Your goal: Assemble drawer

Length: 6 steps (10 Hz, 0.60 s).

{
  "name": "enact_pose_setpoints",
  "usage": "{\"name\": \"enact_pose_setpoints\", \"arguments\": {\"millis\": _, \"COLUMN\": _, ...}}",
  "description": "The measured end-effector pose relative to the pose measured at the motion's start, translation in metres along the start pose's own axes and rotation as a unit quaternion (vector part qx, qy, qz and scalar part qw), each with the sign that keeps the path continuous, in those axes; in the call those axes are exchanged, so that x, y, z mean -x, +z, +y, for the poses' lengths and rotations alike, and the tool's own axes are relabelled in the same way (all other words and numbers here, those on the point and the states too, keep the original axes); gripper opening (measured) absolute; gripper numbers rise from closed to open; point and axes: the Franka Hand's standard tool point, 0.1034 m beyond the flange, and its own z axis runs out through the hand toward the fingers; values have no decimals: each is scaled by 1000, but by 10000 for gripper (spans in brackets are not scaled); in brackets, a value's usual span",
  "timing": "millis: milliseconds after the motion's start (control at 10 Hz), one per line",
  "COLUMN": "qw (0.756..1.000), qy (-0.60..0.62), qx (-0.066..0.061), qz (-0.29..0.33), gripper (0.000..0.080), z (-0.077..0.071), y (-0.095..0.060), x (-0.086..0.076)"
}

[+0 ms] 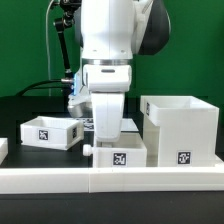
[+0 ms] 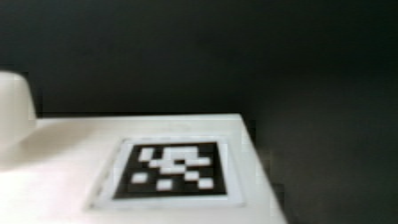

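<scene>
The large white cube-like housing (image 1: 180, 128) stands at the exterior view's right, with a tag on its front. One small shallow tray (image 1: 50, 131) sits at the left. A second tray (image 1: 118, 153) sits in the middle, next to the housing. My gripper (image 1: 107, 138) hangs straight down over the back of this middle tray, and its fingers are hidden behind the hand and the tray wall. The wrist view shows a blurred white surface with a black-and-white tag (image 2: 173, 170) very close, and no fingers.
The long low white rail (image 1: 100, 181) runs along the front of the table. Part of the marker board (image 1: 86, 122) shows behind the trays. A white rounded shape (image 2: 13, 115) sits at the edge of the wrist view. The tabletop is black.
</scene>
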Motion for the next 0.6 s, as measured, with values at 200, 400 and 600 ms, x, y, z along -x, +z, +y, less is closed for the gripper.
{"name": "enact_pose_setpoints", "arguments": {"millis": 200, "qw": 1000, "qy": 2, "qx": -1, "qz": 0, "gripper": 42, "z": -1, "y": 1, "x": 3}}
{"name": "enact_pose_setpoints", "arguments": {"millis": 400, "qw": 1000, "qy": 0, "qx": -5, "qz": 0, "gripper": 42, "z": -3, "y": 4, "x": 0}}
{"name": "enact_pose_setpoints", "arguments": {"millis": 600, "qw": 1000, "qy": -8, "qx": -10, "qz": 1, "gripper": 42, "z": -4, "y": 5, "x": -8}}
